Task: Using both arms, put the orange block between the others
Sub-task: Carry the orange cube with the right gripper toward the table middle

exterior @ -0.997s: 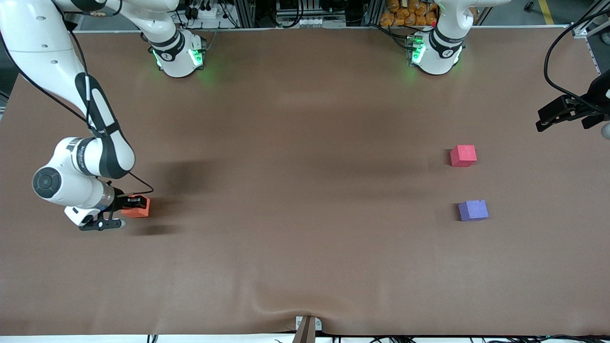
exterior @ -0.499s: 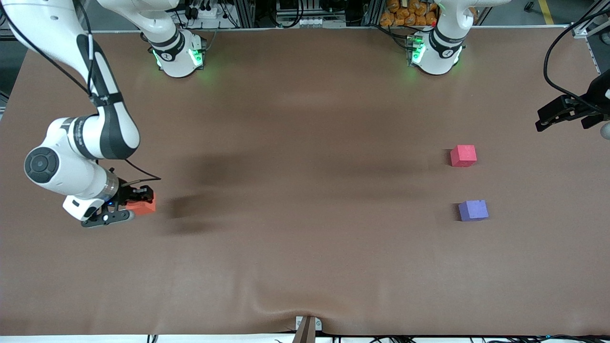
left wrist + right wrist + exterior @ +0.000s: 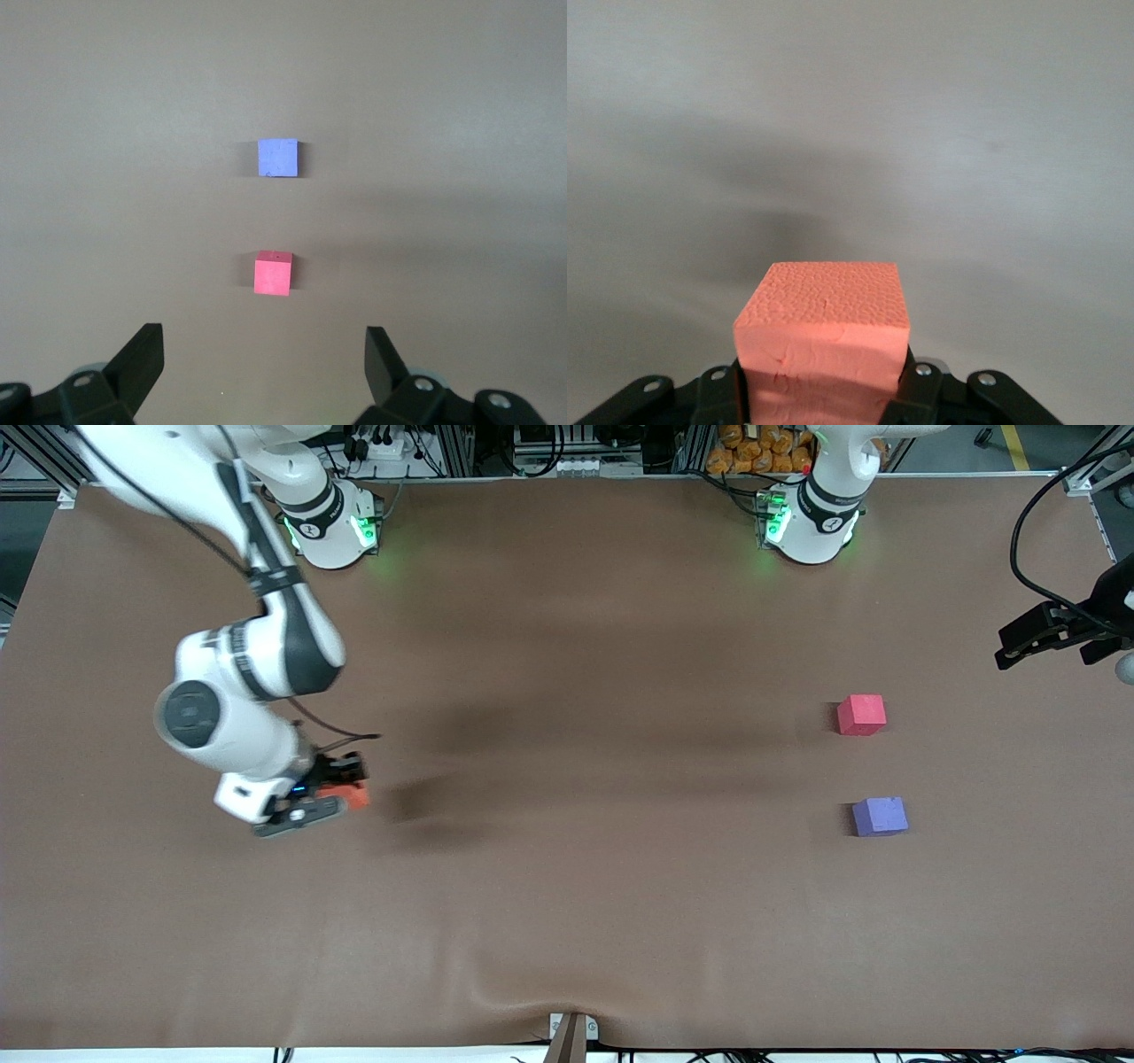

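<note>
right gripper [image 3: 341,795] clamped on orange block [image 3: 353,794], lifted for carrying; left gripper [image 3: 1032,640] spread apart, waiting at table [image 3: 567,921] edge.

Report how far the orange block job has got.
Done: the right gripper is shut on the orange block and holds it over the right arm's end of the table.
In hand: carrying it.
Left: setting it in the gap between the pinkish-red cube and the blue-purple cube. The left gripper waits open at its own end.
</note>
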Tool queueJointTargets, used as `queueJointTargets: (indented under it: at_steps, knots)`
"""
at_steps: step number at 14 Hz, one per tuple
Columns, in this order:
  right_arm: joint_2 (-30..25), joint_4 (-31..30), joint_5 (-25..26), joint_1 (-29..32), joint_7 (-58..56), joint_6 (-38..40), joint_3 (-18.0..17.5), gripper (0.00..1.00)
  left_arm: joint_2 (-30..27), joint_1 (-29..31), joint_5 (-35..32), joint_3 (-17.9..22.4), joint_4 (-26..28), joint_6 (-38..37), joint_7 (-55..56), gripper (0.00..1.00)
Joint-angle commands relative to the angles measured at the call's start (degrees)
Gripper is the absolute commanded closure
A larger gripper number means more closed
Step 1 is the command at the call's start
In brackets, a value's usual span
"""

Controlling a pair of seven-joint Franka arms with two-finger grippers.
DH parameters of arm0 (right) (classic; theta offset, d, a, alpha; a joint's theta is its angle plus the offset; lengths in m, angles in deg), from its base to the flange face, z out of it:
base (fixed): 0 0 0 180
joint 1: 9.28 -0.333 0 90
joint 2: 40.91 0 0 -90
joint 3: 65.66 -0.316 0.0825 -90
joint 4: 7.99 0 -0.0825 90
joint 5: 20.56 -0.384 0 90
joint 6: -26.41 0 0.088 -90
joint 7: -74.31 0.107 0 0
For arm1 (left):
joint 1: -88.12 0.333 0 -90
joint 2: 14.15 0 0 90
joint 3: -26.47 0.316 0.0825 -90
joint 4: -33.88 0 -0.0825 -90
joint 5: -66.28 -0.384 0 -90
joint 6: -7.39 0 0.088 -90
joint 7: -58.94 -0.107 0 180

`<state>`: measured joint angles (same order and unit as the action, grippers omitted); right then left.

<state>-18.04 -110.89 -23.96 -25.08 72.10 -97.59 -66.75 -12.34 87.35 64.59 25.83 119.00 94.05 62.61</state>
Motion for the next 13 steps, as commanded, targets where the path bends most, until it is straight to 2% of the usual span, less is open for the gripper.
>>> queueJointTargets:
  at_steps: [1, 3, 7, 10, 13]
  knots:
    - [5.67, 6.73, -0.73, -8.43, 10.60, 0.95, 0.74, 1.00, -0.66, 0.51, 1.07, -0.23, -0.12, -0.78, -0.95, 0.00]
    - [9.80, 10.51, -0.82, -13.35, 17.47, 0.87, 0.65, 1.00, -0.66, 0.51, 1.07, -0.23, -0.12, -0.78, -0.95, 0.00]
    - [17.97, 18.59, -5.47, -23.29, 31.00, 0.34, 0.82, 1.00, -0.66, 0.42, 1.07, -0.23, -0.12, -0.78, -0.95, 0.00]
    - [22.99, 23.26, -5.39, -26.12, 36.39, 0.16, 0.91, 1.00, -0.57, 0.42, 1.86, -0.32, -0.04, -0.78, -0.52, 0.00]
    - [24.94, 23.27, -5.21, -27.79, 38.67, -3.08, 0.91, 1.00, 0.13, -0.10, 2.39, -0.50, 0.05, -0.69, -0.34, 0.00]
